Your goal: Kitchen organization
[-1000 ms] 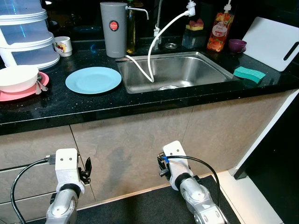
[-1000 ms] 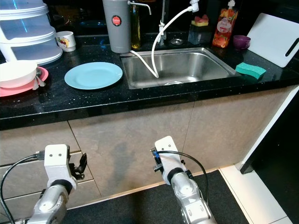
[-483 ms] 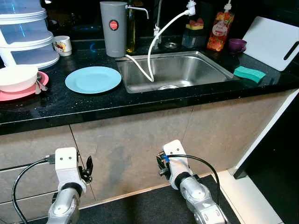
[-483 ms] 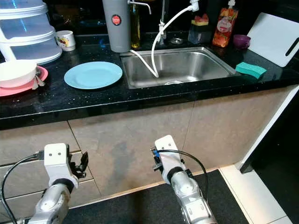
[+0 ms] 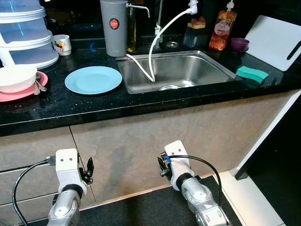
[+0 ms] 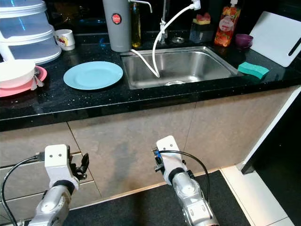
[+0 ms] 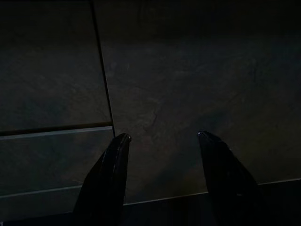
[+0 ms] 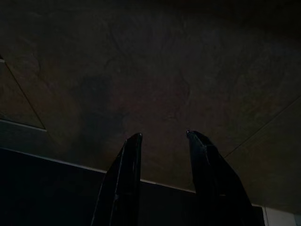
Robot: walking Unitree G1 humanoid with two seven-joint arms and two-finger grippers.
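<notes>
A black counter (image 5: 141, 106) carries a light blue plate (image 5: 93, 79) left of the steel sink (image 5: 207, 66). At the far left a white bowl (image 5: 17, 76) rests on a pink plate (image 5: 28, 90). A green sponge (image 5: 251, 73) lies right of the sink. Both arms hang low in front of the cabinet, well below the counter. My left gripper (image 7: 163, 136) is open, facing the cabinet front. My right gripper (image 8: 163, 134) is open too, with nothing between its fingers.
A grey jug (image 5: 114, 28), a mug (image 5: 61, 44) and stacked plastic containers (image 5: 26, 33) stand at the back left. A white hose (image 5: 155, 42) droops into the sink. A soap bottle (image 5: 221, 33), purple cup (image 5: 239, 44) and white cutting board (image 5: 275, 42) stand back right. A dark mat (image 5: 141, 209) covers the floor.
The head view has drifted slightly. The things on the counter and both arms keep their places.
</notes>
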